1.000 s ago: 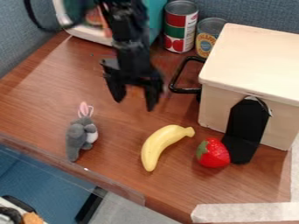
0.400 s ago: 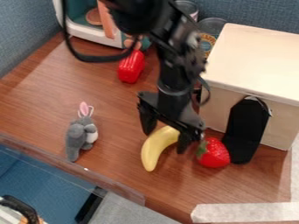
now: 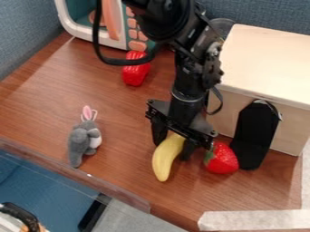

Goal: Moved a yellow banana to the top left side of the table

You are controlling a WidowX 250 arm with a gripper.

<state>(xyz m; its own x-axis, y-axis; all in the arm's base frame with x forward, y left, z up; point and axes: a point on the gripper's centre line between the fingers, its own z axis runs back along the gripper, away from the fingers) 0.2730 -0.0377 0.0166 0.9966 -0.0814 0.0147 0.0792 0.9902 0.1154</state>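
Claw (image 3: 174,146) over the lower middle of the tabletop (image 3: 115,108), closed on the upper part of the banana (image 3: 163,165), one finger to each side. Clock directions are read from the claw, with twelve at the top of the view. The banana's upper end is hidden by the claw; its lower part emerges toward seven o'clock.

At four o'clock lies the strawberry (image 3: 223,159), just beside the claw, its leafy end facing the banana. The black holder (image 3: 257,131), at three, stands against the front of the wooden box (image 3: 266,63) – the box itself cut off by the right side of the view. Toward one, a can (image 3: 225,23) is largely concealed by the arm and box. At eleven sits the red pepper (image 3: 136,72), its upper part crossed by a black cable (image 3: 100,45); beyond it, the toy microwave (image 3: 79,29) is cut off above, its right part overlapped by the arm.

The grey rabbit (image 3: 84,140) is at nine, well apart from the banana, with wood between them. A broad stretch of wood lies toward ten, from rabbit to microwave. A clear strip (image 3: 121,195) borders the near edge from nine to seven – pale tape (image 3: 260,219) marks five.
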